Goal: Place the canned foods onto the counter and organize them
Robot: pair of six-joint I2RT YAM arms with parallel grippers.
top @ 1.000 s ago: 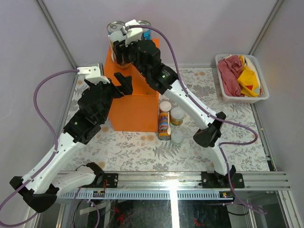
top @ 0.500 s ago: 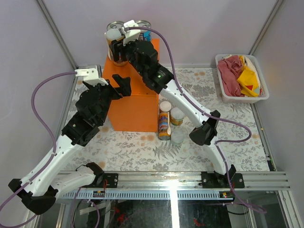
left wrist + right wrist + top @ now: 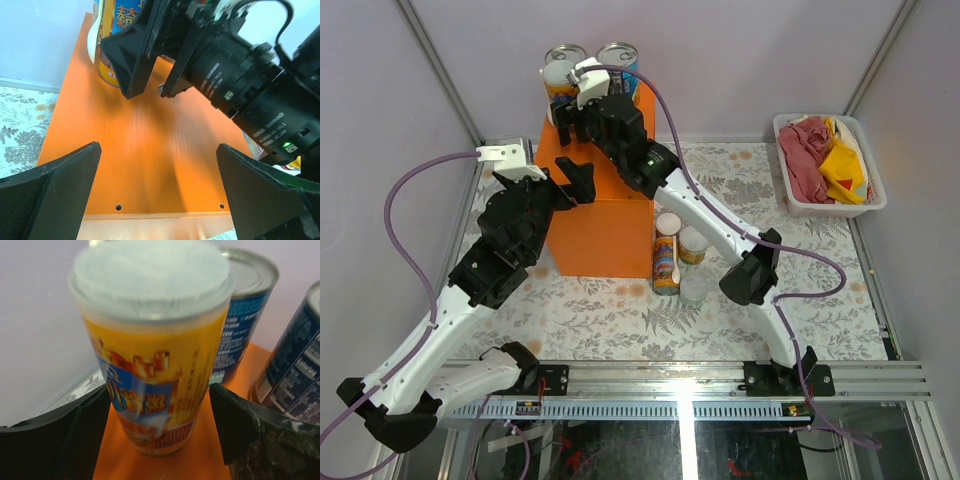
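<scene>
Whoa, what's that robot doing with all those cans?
It is putting cans on the orange box. The right gripper has its jaws open around a yellow can that stands on the box beside two blue cans. The left gripper hovers open over the box's near edge. Three more cans wait on the table.

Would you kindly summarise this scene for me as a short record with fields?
Counter: large bright orange rectangular box on the floral table.
Cans on counter: two blue-labelled silver-topped cans and a tall yellow-orange white-lidded can, upright at its far edge.
Cans on table: second tall yellow-orange can and two shorter pale-lidded cans, beside the box's right side.
Right gripper: open, fingers flanking the can on the counter.
Left gripper: open, empty, over the box's near edge.
Basket: white plastic basket holding red and yellow cloths, far right.
</scene>
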